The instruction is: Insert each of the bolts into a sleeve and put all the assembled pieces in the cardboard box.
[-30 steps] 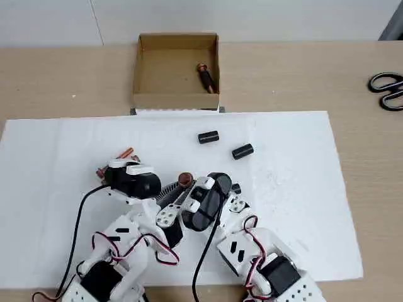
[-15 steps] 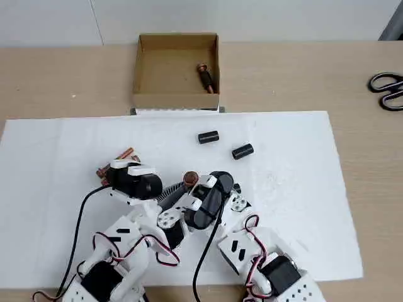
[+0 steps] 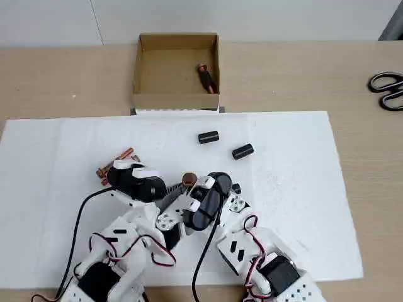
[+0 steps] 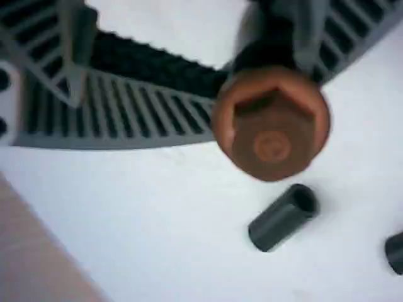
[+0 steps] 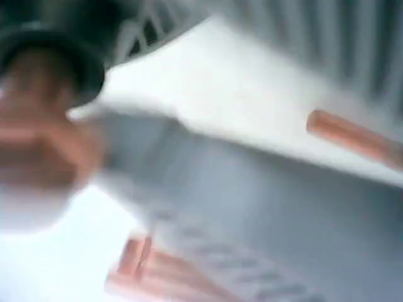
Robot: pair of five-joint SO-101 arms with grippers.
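Note:
A copper bolt (image 3: 189, 180) (image 4: 271, 129) is held low over the white paper between both arms, its hex head up. My right gripper is shut on it, ribbed grey fingers (image 4: 126, 107) on either side, with something dark just behind the head. My left gripper sits right beside the bolt. Two black sleeves (image 3: 208, 136) (image 3: 242, 151) lie on the paper farther out; one sleeve (image 4: 283, 217) appears in the left wrist view. Loose copper bolts (image 3: 116, 162) (image 5: 352, 135) lie to the left. The cardboard box (image 3: 143, 69) holds one assembled piece (image 3: 206, 77).
White paper (image 3: 302, 189) covers the near table. Scissors (image 3: 385, 90) lie at the far right on the bare wood. Black and red cables (image 3: 79, 214) trail from the arm bases at the front edge.
The bolt and both grippers shifted slightly right, then settled a little lower. The left wrist moved a bit toward the right arm. Sleeves, loose bolts and box stayed put.

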